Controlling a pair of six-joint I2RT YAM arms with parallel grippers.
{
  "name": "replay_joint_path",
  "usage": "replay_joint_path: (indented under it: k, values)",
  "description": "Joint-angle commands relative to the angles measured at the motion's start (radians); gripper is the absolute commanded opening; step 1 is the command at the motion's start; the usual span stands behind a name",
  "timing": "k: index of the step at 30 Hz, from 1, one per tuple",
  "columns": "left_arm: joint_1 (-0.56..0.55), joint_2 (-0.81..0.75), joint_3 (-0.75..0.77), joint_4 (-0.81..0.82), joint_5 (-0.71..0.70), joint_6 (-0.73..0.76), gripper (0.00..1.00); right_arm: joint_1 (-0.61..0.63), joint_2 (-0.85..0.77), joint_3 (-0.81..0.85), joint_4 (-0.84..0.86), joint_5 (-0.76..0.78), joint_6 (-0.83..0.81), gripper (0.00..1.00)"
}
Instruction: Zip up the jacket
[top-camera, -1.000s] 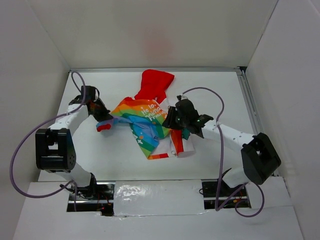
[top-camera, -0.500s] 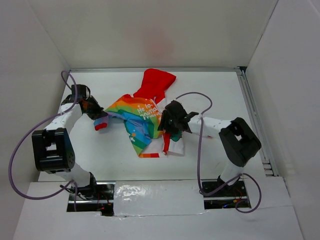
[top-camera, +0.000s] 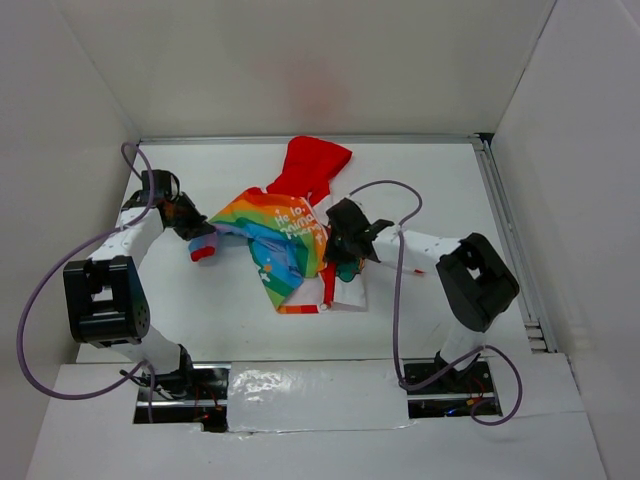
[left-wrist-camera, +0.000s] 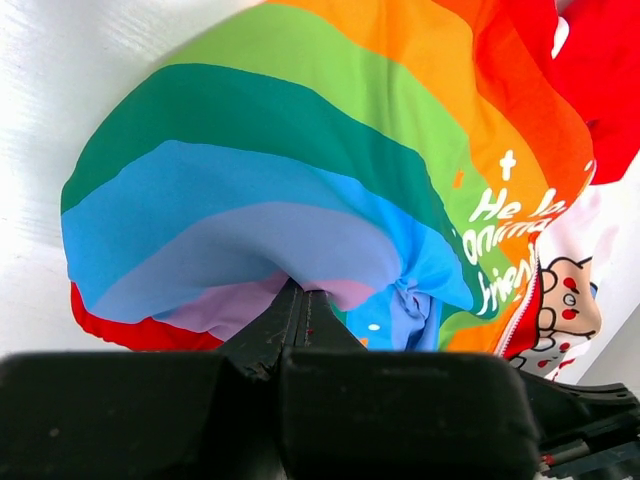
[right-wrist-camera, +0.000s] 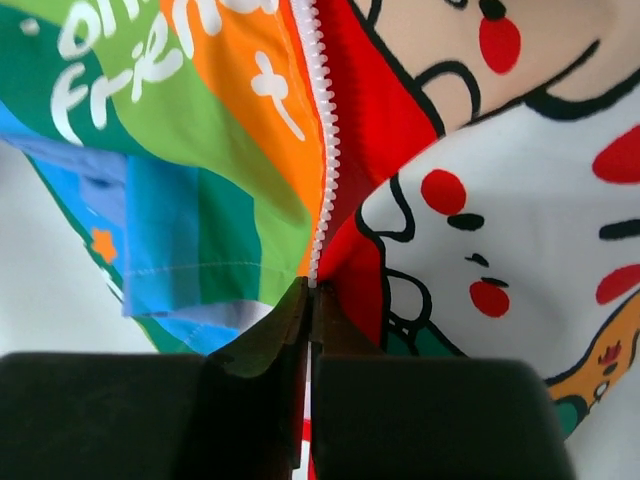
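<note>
Showing "frien" lettering (right-wrist-camera: 130, 60) — jacket (top-camera: 285, 240), white zipper (right-wrist-camera: 325, 150)

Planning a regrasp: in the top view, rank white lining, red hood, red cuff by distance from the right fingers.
1. White lining, just on the base side of the right fingers.
2. Red hood, toward the far wall.
3. Red cuff, out on the left side.

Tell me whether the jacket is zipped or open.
Open: the jacket lies bunched, its printed white lining exposed beside the zipper teeth.
</note>
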Motion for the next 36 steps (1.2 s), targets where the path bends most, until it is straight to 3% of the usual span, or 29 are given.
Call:
replay_joint_path:
  k: [1,7,11,15,18,21,23,24,25,26,27,28,32,36]
  values:
    - [0.006,-0.021,0.014,0.010,0.017,0.019,0.00,0.042,-0.084,0.040,-0.068,0.033,-0.014,0.00]
    - [0.029,-0.009,0.056,-0.007,0.010,0.014,0.00,0.079,-0.257,0.006,-0.090,-0.131,-0.079,0.00]
    - [0.058,0.002,0.096,-0.031,0.010,0.025,0.00,0.103,-0.435,-0.142,-0.019,-0.259,-0.095,0.00]
    - [0.116,0.016,0.122,-0.051,0.031,0.027,0.00,0.114,-0.471,-0.285,0.010,-0.303,-0.064,0.04]
    - [0.139,0.026,0.120,-0.045,0.056,0.044,0.00,0.158,-0.417,-0.345,0.016,-0.272,-0.060,0.15]
    - [0.141,0.051,0.122,-0.057,0.071,0.068,0.00,0.230,-0.385,-0.346,0.018,-0.222,-0.083,0.33]
    - [0.141,0.057,0.126,-0.062,0.089,0.077,0.12,0.255,-0.399,-0.312,-0.022,-0.157,-0.101,0.49]
    - [0.141,0.056,0.129,-0.065,0.095,0.079,0.40,0.263,-0.414,-0.301,-0.036,-0.130,-0.106,0.55]
    - [0.141,0.051,0.132,-0.076,0.099,0.079,0.56,0.272,-0.455,-0.290,-0.056,-0.110,-0.107,0.67]
    - [0.141,0.045,0.131,-0.079,0.102,0.082,0.69,0.272,-0.481,-0.290,-0.061,-0.097,-0.110,0.73]
    - [0.141,0.025,0.131,-0.080,0.111,0.088,0.89,0.272,-0.509,-0.290,-0.065,-0.064,-0.106,0.74]
    - [0.141,0.011,0.122,-0.079,0.143,0.099,0.99,0.268,-0.552,-0.290,-0.085,-0.042,-0.097,0.79]
    - [0.134,-0.079,0.071,-0.064,0.227,0.116,0.99,0.211,-0.607,-0.286,-0.154,0.052,-0.066,0.82]
    - [0.021,-0.197,-0.040,-0.016,0.287,0.139,0.99,0.128,-0.588,-0.283,-0.237,0.170,0.021,0.87]
